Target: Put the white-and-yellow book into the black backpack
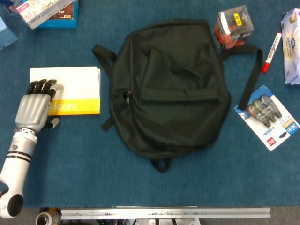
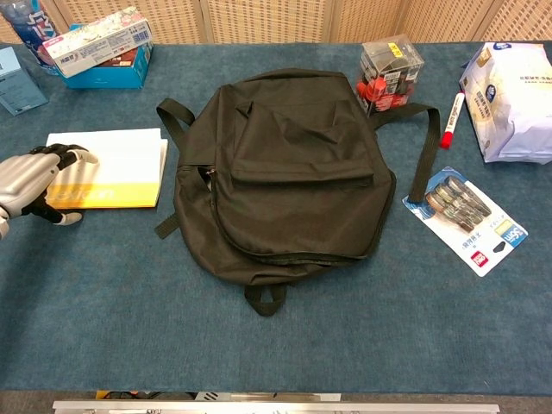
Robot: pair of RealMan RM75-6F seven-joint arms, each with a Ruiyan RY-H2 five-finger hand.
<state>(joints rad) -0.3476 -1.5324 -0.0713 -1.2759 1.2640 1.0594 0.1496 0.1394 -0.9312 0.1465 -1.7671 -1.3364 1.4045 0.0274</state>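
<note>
The white-and-yellow book (image 1: pixel 75 89) lies flat on the blue table, left of the black backpack (image 1: pixel 173 84). My left hand (image 1: pixel 33 110) rests on the book's left part: the fingers lie on the cover and the thumb sits by the lower edge. In the chest view the same left hand (image 2: pixel 30 177) covers the left end of the book (image 2: pixel 121 159). The backpack (image 2: pixel 293 164) lies flat, front side up, with a zip pull at its left edge; the main zip is open and a gap shows along it. My right hand is outside both views.
A blue box (image 1: pixel 51 11) with a carton on it stands at the back left. A clear box (image 1: pixel 233 26), a red marker (image 1: pixel 271 46), a white pouch (image 1: pixel 291 28) and a blister pack (image 1: pixel 270 117) lie right of the backpack, whose straps trail beside it.
</note>
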